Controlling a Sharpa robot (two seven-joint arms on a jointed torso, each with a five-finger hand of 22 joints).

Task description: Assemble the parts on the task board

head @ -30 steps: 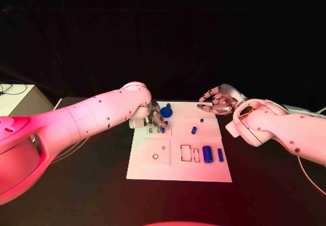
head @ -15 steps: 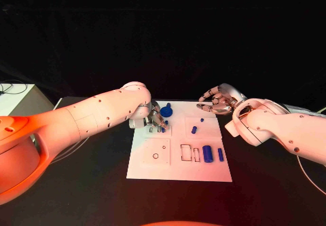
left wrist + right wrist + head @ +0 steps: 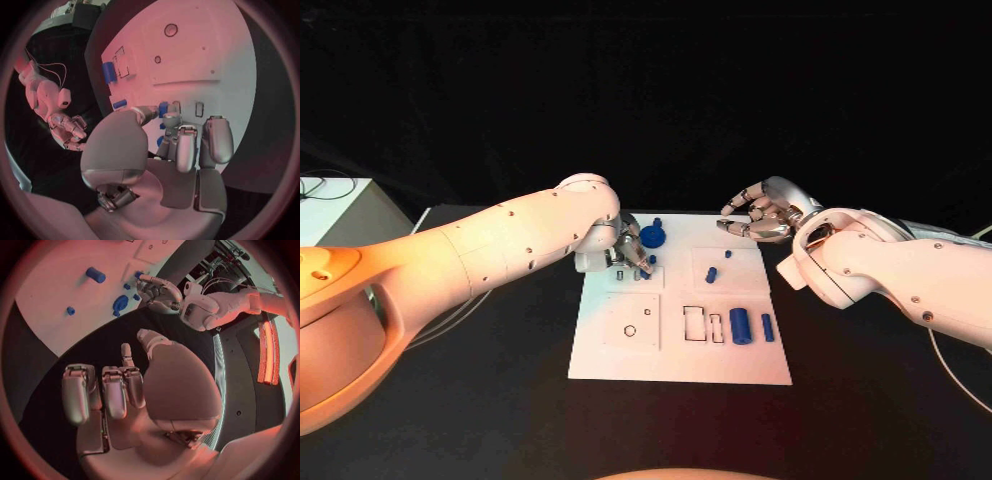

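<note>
1. The board, a flat white rectangular plate, is lying in the middle of the matte black table, its face marked with outlined recesses and small round holes.
2. Several smooth blue parts are sitting on it: a fat cylinder and a thinner peg are lying side by side near its right edge, just beside two slim rectangular slots.
3. A short peg is lying in the upper right panel, with a tiny stud just beyond it.
4. A round, disc-like part is sitting near the far left corner of the board.
5. The left hand, glossy silver metal on a smooth white arm, is reaching down onto the board's upper left panel; in the left wrist view its fingertips are touching or nearly touching a small blue part by a narrow slot, though whether it is actually gripping that piece is hard to tell.
6. The right hand is hovering over the board's far right corner, fingers loosely curled and apart, holding nothing.
</note>
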